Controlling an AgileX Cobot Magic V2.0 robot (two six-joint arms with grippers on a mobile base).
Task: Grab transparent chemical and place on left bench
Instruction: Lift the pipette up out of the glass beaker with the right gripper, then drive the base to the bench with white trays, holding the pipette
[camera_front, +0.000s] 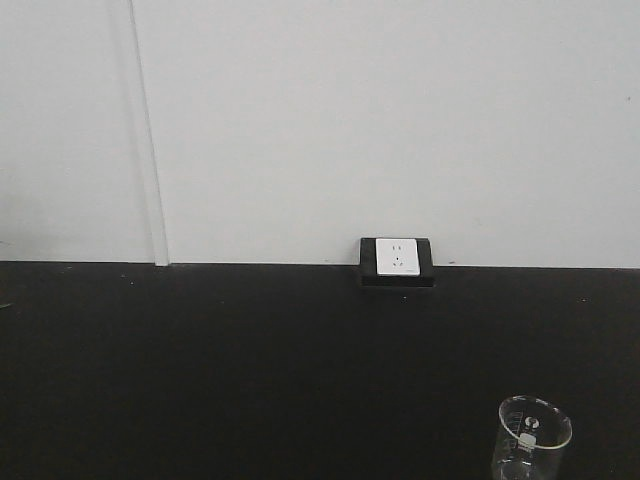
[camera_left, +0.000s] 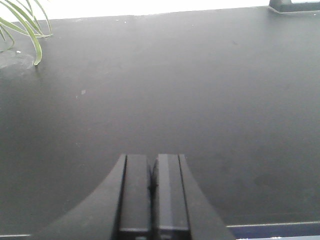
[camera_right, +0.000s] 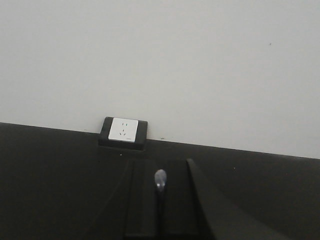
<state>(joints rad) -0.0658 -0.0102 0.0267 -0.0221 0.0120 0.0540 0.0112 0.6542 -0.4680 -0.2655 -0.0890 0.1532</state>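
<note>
Glass beaker stands upright at the benchtop's near right edge and is absent from both wrist views. Left gripper is pressed together and empty. Right gripper appears likewise closed. The right is judged the nearer arm.

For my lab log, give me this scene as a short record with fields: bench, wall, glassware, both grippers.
bench: black benchtop, against a white wall
wall fitting: white socket in black housing, at bench's back edge
glassware: glass beaker, upright, front right, cut off by frame
plant: green leaves, left wrist view's upper left
left gripper: shut, empty
right gripper: shut, empty
</note>
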